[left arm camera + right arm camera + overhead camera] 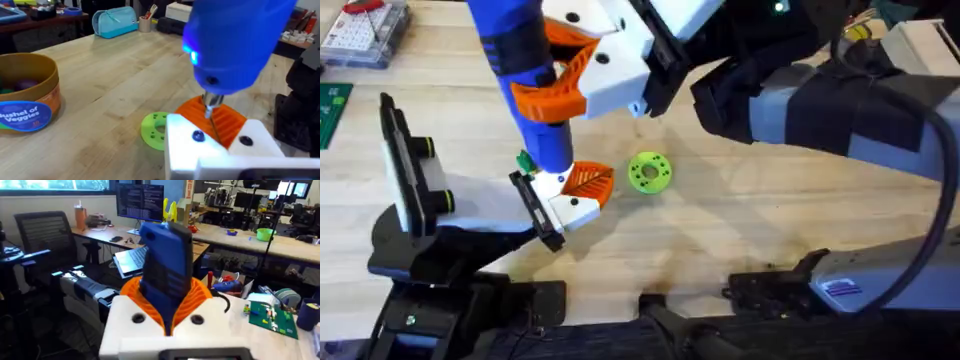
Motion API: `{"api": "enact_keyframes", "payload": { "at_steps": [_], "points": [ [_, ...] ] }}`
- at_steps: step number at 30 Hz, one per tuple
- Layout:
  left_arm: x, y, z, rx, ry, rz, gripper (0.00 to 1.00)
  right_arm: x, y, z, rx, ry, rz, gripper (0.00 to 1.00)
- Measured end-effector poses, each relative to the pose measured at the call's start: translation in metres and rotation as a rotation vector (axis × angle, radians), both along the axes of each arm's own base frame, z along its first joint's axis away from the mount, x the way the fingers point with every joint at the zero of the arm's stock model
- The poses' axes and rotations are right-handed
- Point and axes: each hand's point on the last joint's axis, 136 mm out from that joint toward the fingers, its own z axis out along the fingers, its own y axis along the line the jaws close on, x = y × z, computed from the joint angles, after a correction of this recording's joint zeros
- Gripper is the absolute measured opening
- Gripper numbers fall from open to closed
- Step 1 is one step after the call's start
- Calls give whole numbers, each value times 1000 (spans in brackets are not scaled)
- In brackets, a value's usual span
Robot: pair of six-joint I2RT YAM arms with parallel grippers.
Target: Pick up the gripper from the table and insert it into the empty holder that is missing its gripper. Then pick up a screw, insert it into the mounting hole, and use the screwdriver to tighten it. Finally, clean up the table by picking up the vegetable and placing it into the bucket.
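- Overhead view shows the right gripper (582, 72) at upper centre, its orange pads clamped on the blue screwdriver (525, 75), which runs down and right toward the middle of the frame.
- Screwdriver tip comes down on the gripper (578, 193) — the white base with its orange ribbed finger — seated on the black holder (538, 210) at centre left, so the insertion step looks finished.
- Left wrist view has the silver bit (214, 116) pointing down at the white base beside a small dark screw head (198, 135); I cannot tell whether the bit is actually in that screw.
- Left gripper's state cannot be told from these views.
- Step in hand, as I judge it: tightening the screw, with the blue light on the tool's body lit.
- Next move calls for holding the tool steady and in line with the hole until the screw seats, then lifting straight off.
- Vegetable (524, 160) peeks out dark green just beside the screwdriver, left of centre — not yet cleared.
- Bucket (27, 92) stands at the left edge of the left wrist view, open and well apart from the holder.
- Lime disc (649, 171) lies on the table (740, 220) right of the holder, clear of the work.
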Motion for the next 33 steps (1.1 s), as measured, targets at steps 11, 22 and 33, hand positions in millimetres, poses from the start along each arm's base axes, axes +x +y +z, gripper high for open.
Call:
{"api": "enact_keyframes", "payload": {
  "at_steps": [11, 22, 33],
  "points": [
    [0, 0, 0, 0, 0, 0, 4, -4, 4, -2, 6, -18, 10, 26],
    [0, 0, 0, 0, 0, 0, 4, -2, 6, -8, -7, -11, 14, 26],
    [0, 0, 0, 0, 0, 0, 4, -2, 6, -12, -28, 1, 26, 26]
  ]
}}
